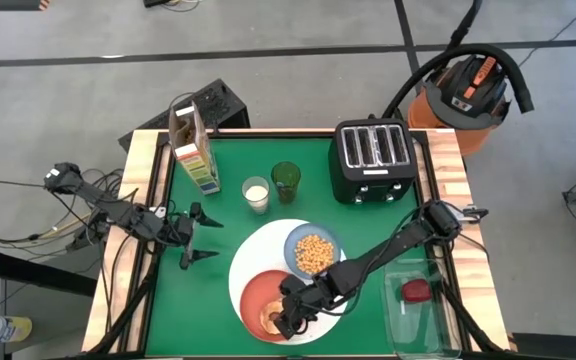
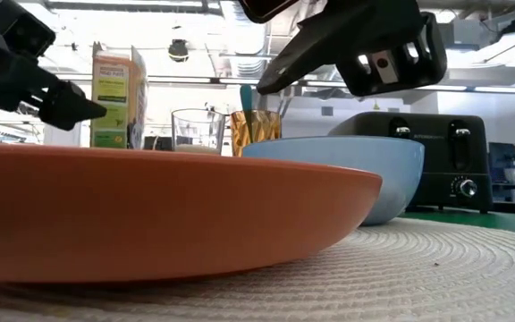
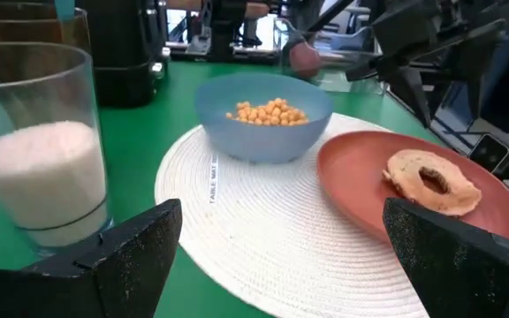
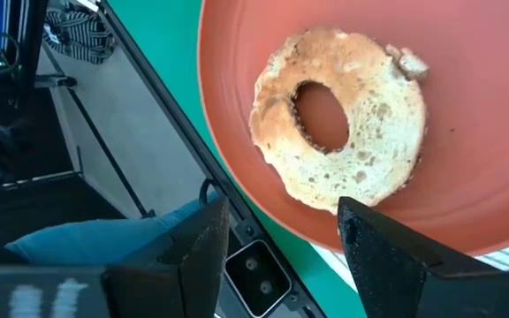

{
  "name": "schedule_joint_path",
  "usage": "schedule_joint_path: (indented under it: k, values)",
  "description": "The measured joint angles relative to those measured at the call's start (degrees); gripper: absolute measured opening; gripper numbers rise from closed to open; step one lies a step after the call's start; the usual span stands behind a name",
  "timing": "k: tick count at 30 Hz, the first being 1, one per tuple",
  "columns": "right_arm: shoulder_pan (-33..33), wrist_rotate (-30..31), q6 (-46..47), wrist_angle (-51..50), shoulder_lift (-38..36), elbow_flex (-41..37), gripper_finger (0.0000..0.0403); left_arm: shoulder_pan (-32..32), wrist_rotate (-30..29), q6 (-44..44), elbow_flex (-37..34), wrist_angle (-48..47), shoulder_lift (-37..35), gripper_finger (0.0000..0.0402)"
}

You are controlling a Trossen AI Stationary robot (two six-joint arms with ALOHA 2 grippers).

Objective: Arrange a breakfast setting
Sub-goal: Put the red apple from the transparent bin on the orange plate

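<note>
A bagel half point(image 4: 338, 119) is seen lying on the orange plate point(image 1: 256, 298), beside the cereal-filled blue bowl point(image 1: 314, 250) on the white mat point(image 1: 250, 262). The right gripper point(image 1: 290, 318) hangs spread and empty over it; the left gripper point(image 1: 200, 238), also spread, waits near the milk glass point(image 1: 256, 193). No spoon is seen placed, so the setting is judged nearly complete.

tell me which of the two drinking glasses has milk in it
The clear glass beside the cereal carton holds the milk. The green tinted glass, nearer the black toaster, holds none.
</note>
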Motion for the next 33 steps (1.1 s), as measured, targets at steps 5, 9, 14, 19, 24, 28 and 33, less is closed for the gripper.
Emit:
schedule_joint_path:
  k: [5,9,14,19,24,28,33]
  values:
    - [0.0,0.9,-1.6,-2.0,0.0,0.0,0.0235,0.0,0.0,0.0,-0.8,0.2,0.0,0.0378]
    - [-0.1,2.3,-3.0,-4.4,-1.1,0.0,0.0235,0.0,0.0,0.0,-0.8,0.1,0.0,0.0378]
    - [-0.6,5.0,-2.4,-13.9,-5.7,0.0,0.0235,0.1,0.3,0.1,-0.8,0.1,0.0,0.0378]
    - [-0.5,9.2,-0.5,-22.9,-11.9,0.0,0.0235,0.1,0.3,0.7,-0.8,0.1,0.0,0.0378]
    - [0.1,9.8,1.6,-30.6,-16.1,0.0,0.0235,0.1,0.3,0.9,-0.8,0.1,0.0,0.0378]
    - [0.5,10.0,2.2,-35.4,-18.4,0.0,0.0235,0.1,0.3,0.9,-0.8,0.1,0.0,0.0378]
    - [1.1,11.0,2.2,-38.3,-20.8,0.0,0.0235,0.1,0.3,0.9,-0.8,0.1,0.1,0.0378]
